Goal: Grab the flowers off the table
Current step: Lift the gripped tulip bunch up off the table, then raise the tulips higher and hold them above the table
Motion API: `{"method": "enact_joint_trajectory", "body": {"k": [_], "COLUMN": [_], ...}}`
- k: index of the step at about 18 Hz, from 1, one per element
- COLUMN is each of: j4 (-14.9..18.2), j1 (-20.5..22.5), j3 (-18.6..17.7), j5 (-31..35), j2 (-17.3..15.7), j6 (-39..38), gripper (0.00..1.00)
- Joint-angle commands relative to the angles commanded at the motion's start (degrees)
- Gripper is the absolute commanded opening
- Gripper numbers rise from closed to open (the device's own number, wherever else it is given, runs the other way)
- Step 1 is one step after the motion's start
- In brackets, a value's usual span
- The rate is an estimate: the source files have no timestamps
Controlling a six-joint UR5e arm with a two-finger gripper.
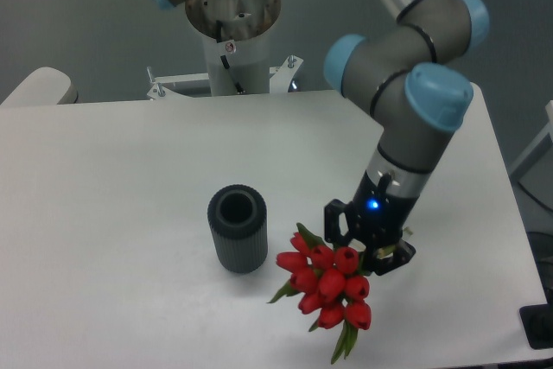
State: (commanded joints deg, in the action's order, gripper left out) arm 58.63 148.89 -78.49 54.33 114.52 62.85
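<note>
Camera view, fixed, looking down on the table: the gripper hangs over the near right part of the white top, its fingers closed on the flowers just behind the heads, so the stems are hidden under the wrist. Red tulip heads and a few green leaves fan out toward the lower left, tips drooping slightly. The bunch is clear of the surface, lifted. Dark ribbed cylinder stands upright just left of the blooms, apart from them. Judgement: the bunch is light and soft, heads fragile and easily bruised, stems smooth and liable to slip or crush. Best hold is on the tied stems near the heads, squeezed gently, where the load balances.
</note>
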Motion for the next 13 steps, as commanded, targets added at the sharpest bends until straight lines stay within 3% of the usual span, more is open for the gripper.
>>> {"method": "enact_joint_trajectory", "body": {"k": [7,13], "j4": [-0.97,-1.06], "j1": [2.11,2.02], "j3": [0.53,0.18], "j5": [-10.99,-13.99], "j2": [-0.61,-1.50], "j6": [-3.61,-4.06], "gripper": [0.37,0.37]}}
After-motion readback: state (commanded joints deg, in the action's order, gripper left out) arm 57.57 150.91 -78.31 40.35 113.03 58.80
